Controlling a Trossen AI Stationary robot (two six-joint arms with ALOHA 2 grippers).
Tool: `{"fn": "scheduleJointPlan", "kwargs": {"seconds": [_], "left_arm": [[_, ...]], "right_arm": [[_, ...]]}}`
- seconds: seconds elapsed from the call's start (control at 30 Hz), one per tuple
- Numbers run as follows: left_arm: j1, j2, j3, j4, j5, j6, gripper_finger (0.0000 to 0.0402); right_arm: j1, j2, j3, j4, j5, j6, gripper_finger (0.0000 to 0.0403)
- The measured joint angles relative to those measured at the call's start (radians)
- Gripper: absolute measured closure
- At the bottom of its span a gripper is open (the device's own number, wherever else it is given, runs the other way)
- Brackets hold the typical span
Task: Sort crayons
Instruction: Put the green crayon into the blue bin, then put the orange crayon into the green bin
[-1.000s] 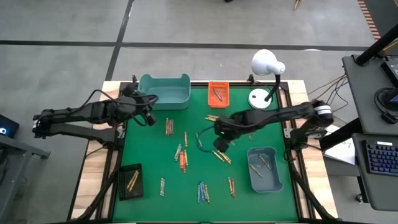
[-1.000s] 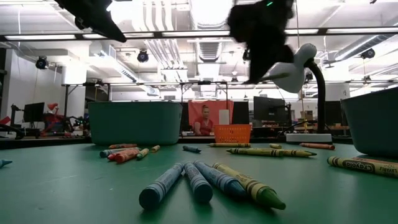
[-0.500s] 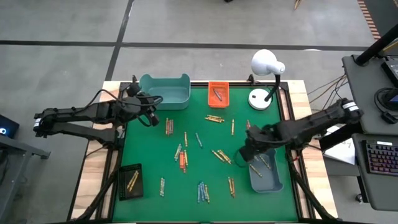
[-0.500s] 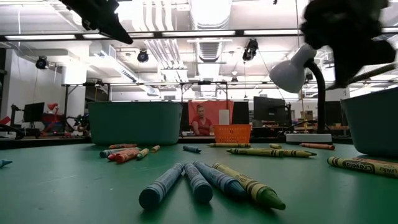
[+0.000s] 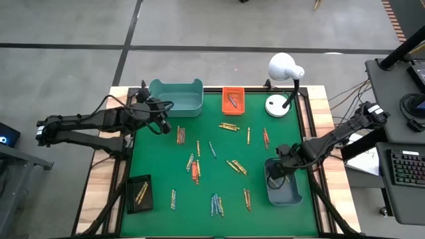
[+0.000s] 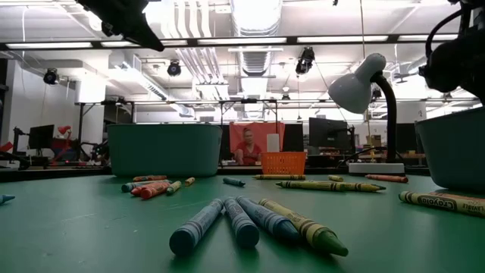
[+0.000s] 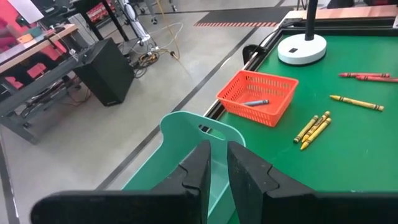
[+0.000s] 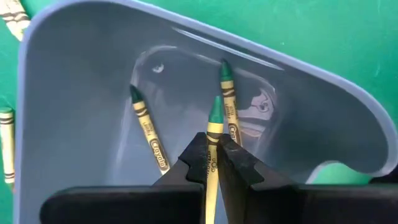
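Note:
Many crayons lie scattered on the green mat: orange-red ones [image 5: 195,171], blue ones [image 5: 216,204], yellow ones [image 5: 230,126]. My right gripper [image 5: 273,174] stands over the blue-grey bin [image 5: 292,192] at the near right and is shut on a green-tipped crayon [image 8: 214,134]. Two more green-tipped crayons [image 8: 148,127] lie on the bin's floor. My left gripper [image 5: 161,125] hangs shut and empty beside the teal bin [image 5: 176,96] at the far left; the left wrist view shows the gripper [image 7: 219,155] above the bin's rim. My right gripper pinches the crayon's paper-wrapped shaft [image 8: 212,155] between its two fingers [image 8: 196,155]. The crayon lies across the fingers, with its green tip [image 8: 216,116] sticking out to one side. The fingers come from above. The crayon is clear of the two crayons below.
An orange basket [image 5: 232,99] with one crayon stands at the far edge, with a white desk lamp [image 5: 284,70] to its right. A black tray [image 5: 139,193] with yellow crayons sits at the near left. A person shows in the room behind the table [image 6: 246,145].
My right gripper has gone from the middle of the mat toward the table's right edge and a little toward its near edge. It now stands over the blue-grey bin. My left gripper has shifted slightly toward the teal bin. The crayons on the mat have stayed put.

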Motion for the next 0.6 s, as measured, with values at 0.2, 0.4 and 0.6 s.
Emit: {"fn": "scheduleJointPlan", "kwargs": {"seconds": [0.2,0.4,0.6], "left_arm": [[0.0,0.003,0.0,0.002,0.0,-0.002,0.0365],[0.0,0.017,0.0,0.001,0.0,-0.012,0.0365],[0.0,0.033,0.0,0.0,0.0,-0.016,0.0365]], "right_arm": [[-0.001,-0.001,0.0,0.004,0.003,0.0,0.0382],[-0.001,-0.001,0.0,0.015,0.003,0.0,0.0321],[-0.001,-0.014,0.025,0.04,-0.008,-0.019,0.0264]]}}
